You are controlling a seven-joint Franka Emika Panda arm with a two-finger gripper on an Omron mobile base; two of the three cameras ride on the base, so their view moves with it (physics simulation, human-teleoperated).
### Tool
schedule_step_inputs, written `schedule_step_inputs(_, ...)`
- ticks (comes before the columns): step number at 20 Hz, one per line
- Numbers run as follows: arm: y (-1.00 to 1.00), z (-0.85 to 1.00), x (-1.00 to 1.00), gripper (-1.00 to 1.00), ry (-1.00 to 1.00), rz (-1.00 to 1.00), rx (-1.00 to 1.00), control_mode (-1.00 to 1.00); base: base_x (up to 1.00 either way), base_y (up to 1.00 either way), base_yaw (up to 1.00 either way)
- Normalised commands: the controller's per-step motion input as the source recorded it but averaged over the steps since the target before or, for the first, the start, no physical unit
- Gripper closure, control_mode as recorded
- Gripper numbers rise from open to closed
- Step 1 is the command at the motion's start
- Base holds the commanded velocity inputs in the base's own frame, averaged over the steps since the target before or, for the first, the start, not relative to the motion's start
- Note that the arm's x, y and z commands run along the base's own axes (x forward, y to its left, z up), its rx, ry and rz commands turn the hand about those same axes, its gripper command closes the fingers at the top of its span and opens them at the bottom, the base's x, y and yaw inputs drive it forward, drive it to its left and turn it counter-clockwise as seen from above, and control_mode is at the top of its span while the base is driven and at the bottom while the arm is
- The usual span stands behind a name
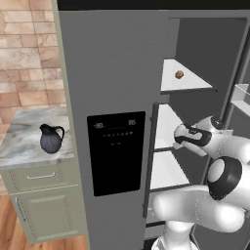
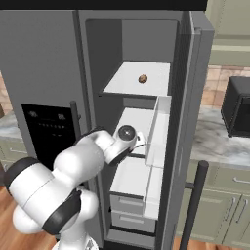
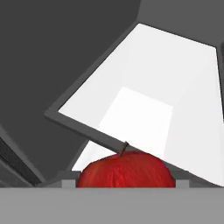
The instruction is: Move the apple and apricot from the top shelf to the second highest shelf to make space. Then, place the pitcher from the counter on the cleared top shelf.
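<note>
The apple (image 3: 124, 169) sits right at the gripper (image 3: 124, 183), between its jaws, which appear to be closed around it, inside the fridge. A white shelf (image 3: 175, 87) lies ahead. The apricot (image 2: 142, 78) rests on the top shelf (image 2: 122, 85), above the arm. Setting down comes next.

Top shelf (image 2: 127, 84): we see only the apricot (image 2: 142, 78) mid-panel, bare white surface all around it. Open fridge door (image 2: 191, 122) bounds the right side, and its clear bin (image 2: 158, 132) juts beside the second highest shelf (image 2: 134, 117), narrowing entry there. In the hand view the apple (image 3: 124, 169) sits between the gripper's fingers; open white panel beyond.
</note>
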Motion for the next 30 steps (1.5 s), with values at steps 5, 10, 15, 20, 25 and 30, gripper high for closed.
schedule_step_inputs(5, -0.21, -0.01, 0.31, 1.00, 0.00, 0.00, 0.01, -1.00, 0.00, 0.00, 0.00)
schedule_step_inputs(10, -0.07, -0.11, 0.38, 1.00, 0.00, 0.00, 0.00, -1.00, 0.00, 0.00, 0.00)
schedule_step_inputs(15, -0.12, -0.24, 0.35, 1.00, -0.01, 0.00, 0.00, -1.00, 0.00, 0.00, 0.00)
schedule_step_inputs(20, -0.15, -0.31, 0.34, 1.00, -0.04, 0.00, 0.00, -1.00, 0.00, 0.00, 0.00)
schedule_step_inputs(25, -0.04, -0.32, 0.35, -1.00, -0.06, 0.00, 0.00, -1.00, 0.00, 0.00, 0.00)
schedule_step_inputs(30, 0.00, -0.21, 0.27, -1.00, -0.09, 0.00, 0.00, -1.00, 0.00, 0.00, 0.00)
